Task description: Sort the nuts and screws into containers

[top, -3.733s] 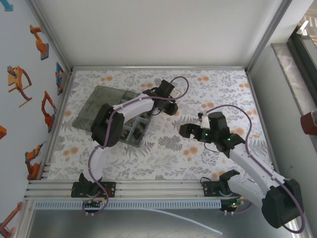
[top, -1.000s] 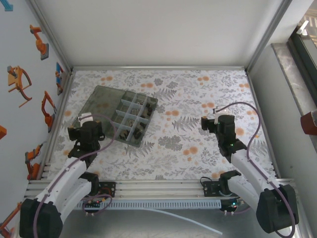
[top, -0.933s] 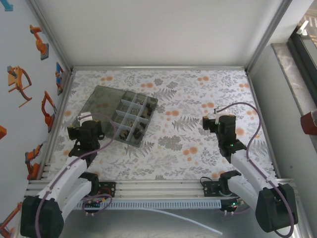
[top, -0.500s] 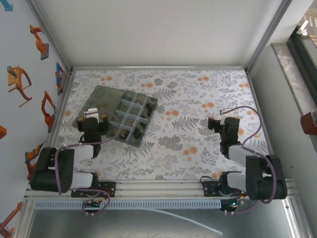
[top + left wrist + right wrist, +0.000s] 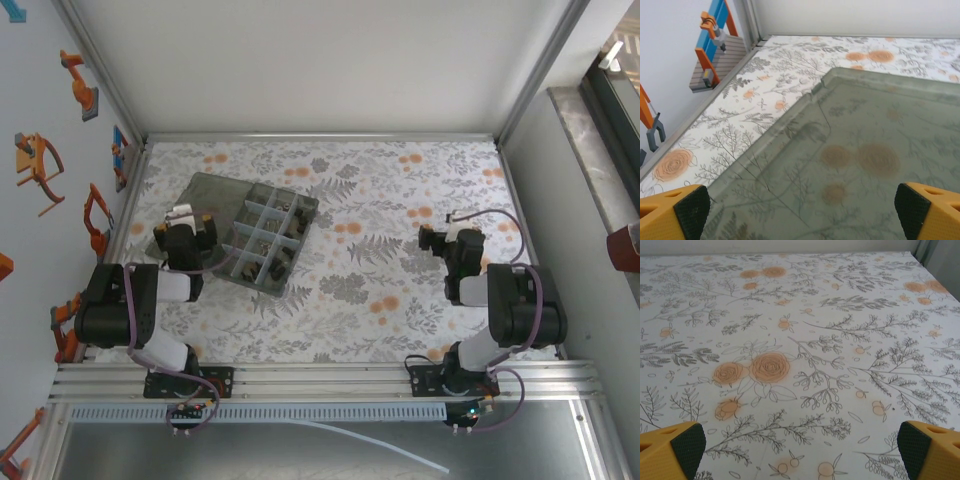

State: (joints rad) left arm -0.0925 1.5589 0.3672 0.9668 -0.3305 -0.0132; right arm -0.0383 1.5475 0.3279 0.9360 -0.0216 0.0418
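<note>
Jaws standing apart, empty, on left gripper (image 5: 801, 210) and right gripper (image 5: 800, 447); I am judging sorting complete, next checking containers (image 5: 268, 232).

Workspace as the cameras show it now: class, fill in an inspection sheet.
Surface: floral cloth, flat.
Job's things: organizer box open, lid laid flat; dark bits in compartments, screws or nuts unclear.
Clutter: nothing seen.
Claws: left claw open over the lid; right claw open over bare cloth.
Cables: purple cables along both arms; white tube at front rail.
Surroundings: metal frame; orange stickers on left wall.
</note>
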